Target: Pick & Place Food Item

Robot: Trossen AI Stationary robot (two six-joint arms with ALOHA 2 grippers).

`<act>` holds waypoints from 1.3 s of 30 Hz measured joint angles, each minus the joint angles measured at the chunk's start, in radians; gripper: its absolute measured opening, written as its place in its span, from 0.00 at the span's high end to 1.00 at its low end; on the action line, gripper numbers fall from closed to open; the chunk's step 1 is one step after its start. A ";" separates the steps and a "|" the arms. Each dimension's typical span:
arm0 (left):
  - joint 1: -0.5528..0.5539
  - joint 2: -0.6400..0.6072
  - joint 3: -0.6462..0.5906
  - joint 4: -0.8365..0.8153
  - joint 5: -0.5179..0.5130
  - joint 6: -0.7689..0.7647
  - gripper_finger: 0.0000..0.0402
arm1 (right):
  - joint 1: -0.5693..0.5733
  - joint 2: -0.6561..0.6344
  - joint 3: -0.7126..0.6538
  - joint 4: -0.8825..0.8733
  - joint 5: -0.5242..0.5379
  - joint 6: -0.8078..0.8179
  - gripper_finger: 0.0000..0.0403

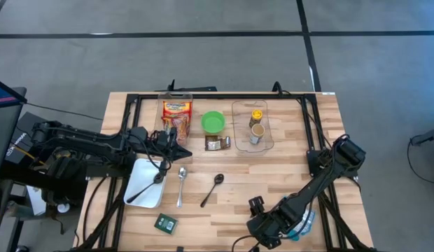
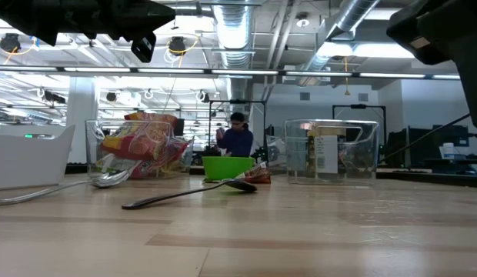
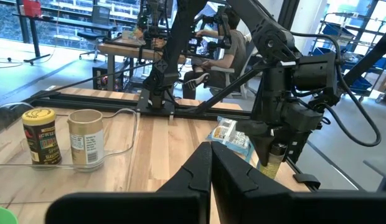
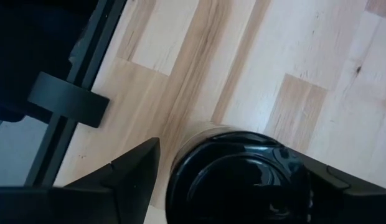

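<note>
Glossy black round lid of a jar (image 4: 236, 180) right under the lens, standing on the pale wooden bench (image 4: 292, 56) near its front edge. Right gripper (image 1: 267, 225) over it, fingers (image 4: 134, 165) spread either side, not clamped. Left gripper (image 1: 176, 148) parked by the white tray (image 1: 141, 183), fingers pressed together. Risky: an off-centre squeeze, and over the edge with the jar.

Even overhead light, high view; table (image 1: 273, 175) bright, shadows soft and short under arms. Low view backlit: ceiling strip lights (image 2: 223, 71) glare, arm silhouettes near black at top corners, foreground wood blurred, black spoon (image 2: 188, 196) fairly sharp. Left wrist view: daylight from windows behind, own dark fingers (image 3: 199, 177) underexposed, soft. Right wrist view: close, dim lower half, black round lid (image 4: 243, 180) blurred, faint sheen.
</note>
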 joint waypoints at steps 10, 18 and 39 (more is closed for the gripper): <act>0.000 0.000 0.000 0.000 0.000 0.000 1.00 | 0.000 0.000 0.000 0.018 -0.005 0.000 0.31; 0.000 0.000 0.000 0.000 0.000 0.000 1.00 | 0.000 0.000 0.000 0.017 -0.005 0.000 0.38; 0.000 0.000 0.000 0.000 0.000 0.000 1.00 | 0.000 0.000 0.001 0.017 -0.006 0.000 0.49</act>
